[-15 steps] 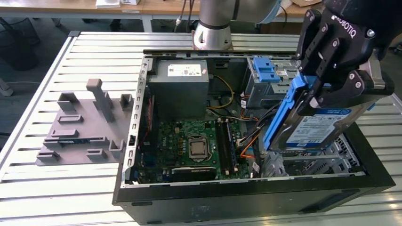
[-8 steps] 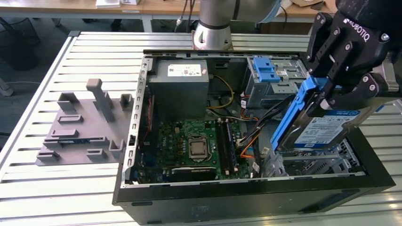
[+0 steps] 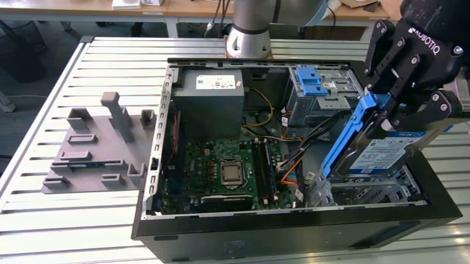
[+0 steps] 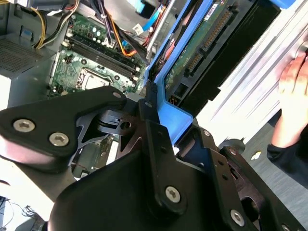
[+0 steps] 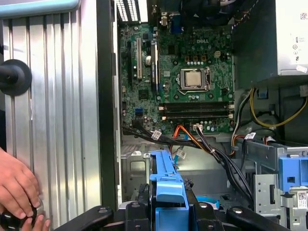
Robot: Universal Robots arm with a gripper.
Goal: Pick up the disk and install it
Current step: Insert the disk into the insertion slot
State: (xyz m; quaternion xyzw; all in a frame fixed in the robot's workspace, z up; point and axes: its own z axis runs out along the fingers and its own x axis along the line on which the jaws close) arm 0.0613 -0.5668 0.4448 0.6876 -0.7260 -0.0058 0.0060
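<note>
The disk [image 3: 382, 151], a silver drive with a white-and-blue label in a blue carrier frame, hangs tilted on edge over the metal drive bay [image 3: 367, 192] at the exterior view's right end of the open computer case [image 3: 294, 234]. My gripper [image 3: 400, 113] is shut on the disk's upper end, its black fingers clamping the blue frame. In the second wrist view the gripper [image 4: 159, 130] holds the blue frame, and the disk's [image 4: 202, 43] circuit-board side faces the camera. In the first wrist view the disk's blue frame edge [image 5: 166, 185] rises between the fingers of the gripper [image 5: 166, 211].
Inside the case lie a green motherboard [image 3: 228, 170], a grey power-supply box [image 3: 213, 91], bundled cables [image 3: 316, 132] and a cage with a blue latch [image 3: 312, 82]. A grey fixture [image 3: 99, 148] stands at the exterior view's left. A person's hand [image 5: 17, 185] rests on the slatted table beside the case.
</note>
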